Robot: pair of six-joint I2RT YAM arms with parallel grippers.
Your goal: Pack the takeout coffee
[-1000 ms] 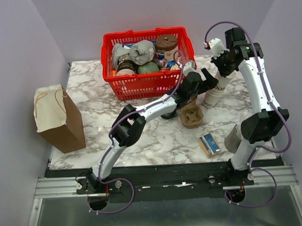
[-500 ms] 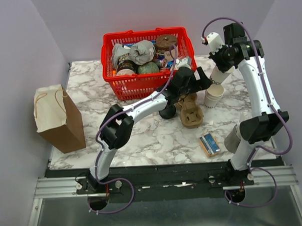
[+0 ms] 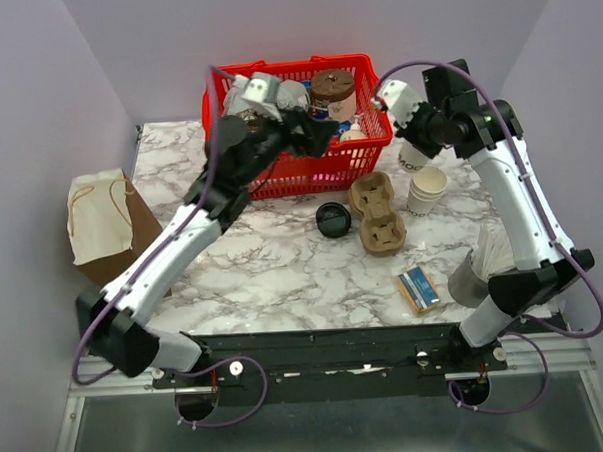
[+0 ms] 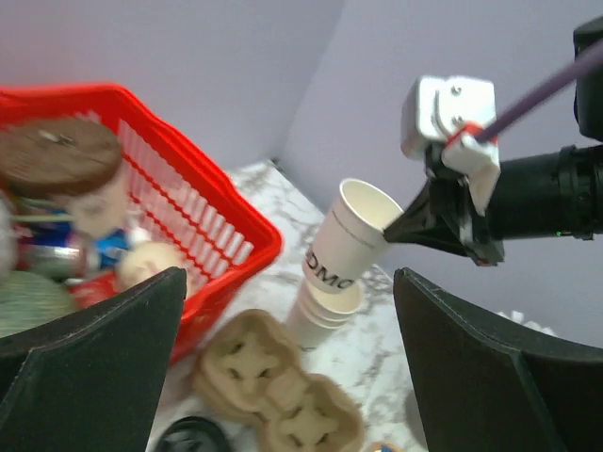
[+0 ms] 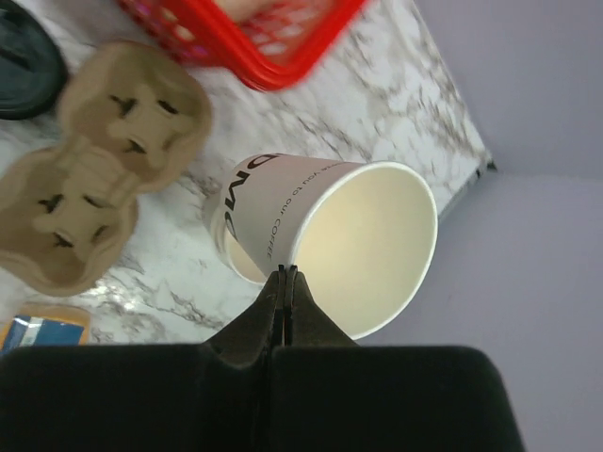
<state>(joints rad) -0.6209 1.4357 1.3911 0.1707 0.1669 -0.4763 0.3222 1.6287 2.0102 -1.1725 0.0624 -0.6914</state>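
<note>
Right of the red basket, your right claw is clenched on the rim of a printed cup. The cup is tilted, open-topped and has no lid, and nothing shows inside it. Its base sits just over the stack of cups, also right of the basket. I can't tell whether the two touch.

No lidded cup shows in any view. My read is that this printed cup is the coffee-to-be.

Your left claw is released, spread wide and empty. It hovers near the basket, facing the cup.

Other items:
- The loose black lid lies on the tabletop just in front of the basket, not on any cup.
- The pulp cup carrier sits beside the lid, front-right of the basket. The wells that show are empty.
- The brown paper bag stands left of the basket, well apart from the cup. Its inside is not visible.

Progress looks early. At most, one cup is in hand. The lid is not yet on, and the cup is in neither the carrier nor the bag. You likely need both steps. From here you can't tell whether packing means the carrier, the bag or both.
</note>
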